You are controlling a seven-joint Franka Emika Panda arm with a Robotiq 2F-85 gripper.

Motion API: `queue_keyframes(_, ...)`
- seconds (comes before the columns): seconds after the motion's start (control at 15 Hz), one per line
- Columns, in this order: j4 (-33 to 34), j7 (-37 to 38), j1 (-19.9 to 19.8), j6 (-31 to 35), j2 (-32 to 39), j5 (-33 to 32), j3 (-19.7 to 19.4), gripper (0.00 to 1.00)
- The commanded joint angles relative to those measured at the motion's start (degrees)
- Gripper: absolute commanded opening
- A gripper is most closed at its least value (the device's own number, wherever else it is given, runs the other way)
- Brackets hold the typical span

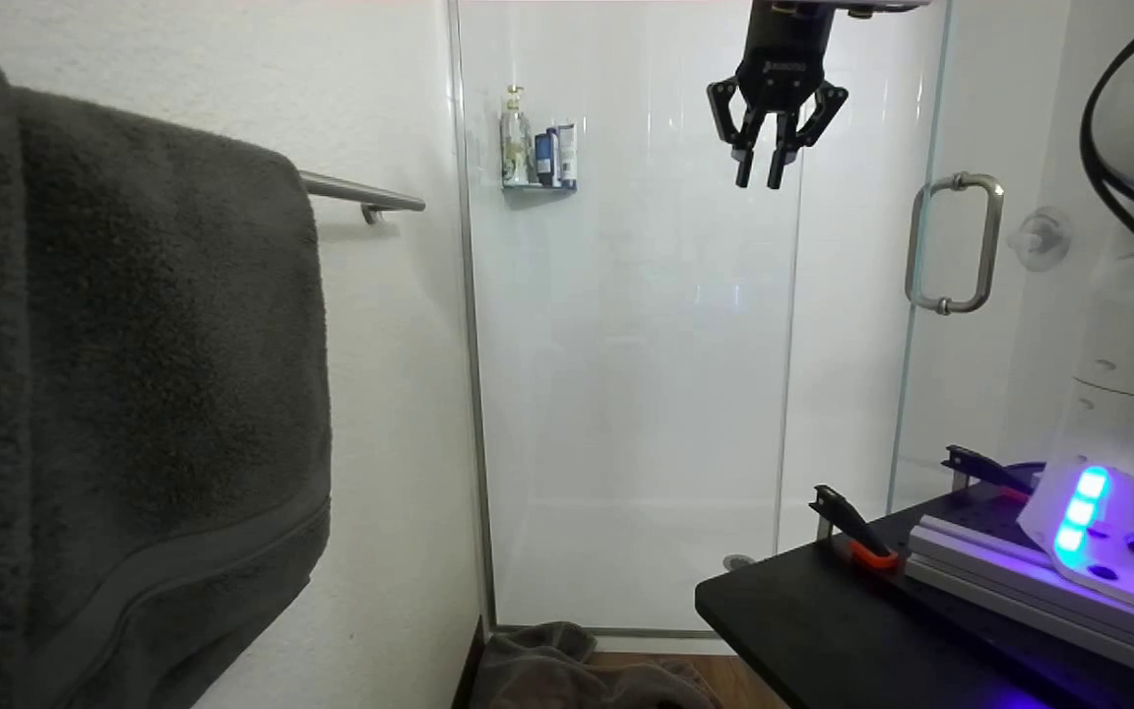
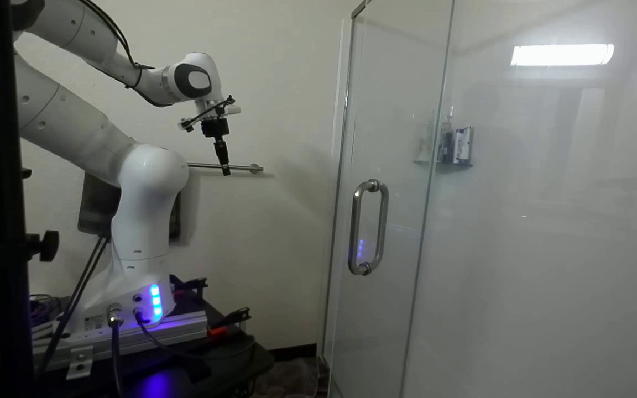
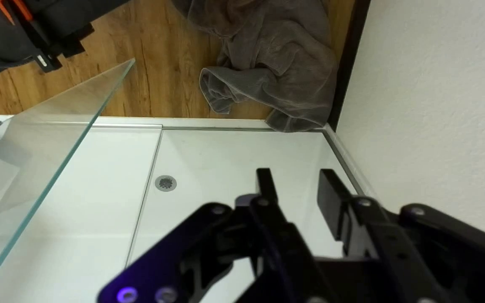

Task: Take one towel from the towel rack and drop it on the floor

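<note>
A brownish-grey towel (image 3: 293,63) lies crumpled on the wooden floor (image 3: 162,67), against the base of the white wall. Part of the same towel (image 1: 547,679) shows at the bottom of an exterior view. The towel rack (image 1: 360,194) is a silver bar on the wall, with a dark grey towel (image 1: 173,345) draped over it. High in front of the shower glass hangs my gripper (image 1: 759,185). In the wrist view the gripper (image 3: 295,171) is open part way, its fingers apart with nothing between them. It is well above the floor and touches no towel.
The glass shower door (image 3: 70,113) stands ajar, its edge and chrome handle (image 1: 956,244) jutting out. A black table (image 1: 823,630) with clamps (image 1: 857,527) carries the arm's base. Bottles (image 1: 537,148) stand on a small shower shelf. The white wall (image 3: 440,105) borders the towel on the floor.
</note>
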Motion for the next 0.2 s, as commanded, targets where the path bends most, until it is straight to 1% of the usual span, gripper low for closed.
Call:
queue_keyframes(0.0, 0.1, -0.3, -0.4, -0.2, -0.1, 0.3, 0.2, 0.34)
queue_keyframes(0.13, 0.1, -0.3, -0.4, -0.2, -0.1, 0.3, 0.2, 0.34)
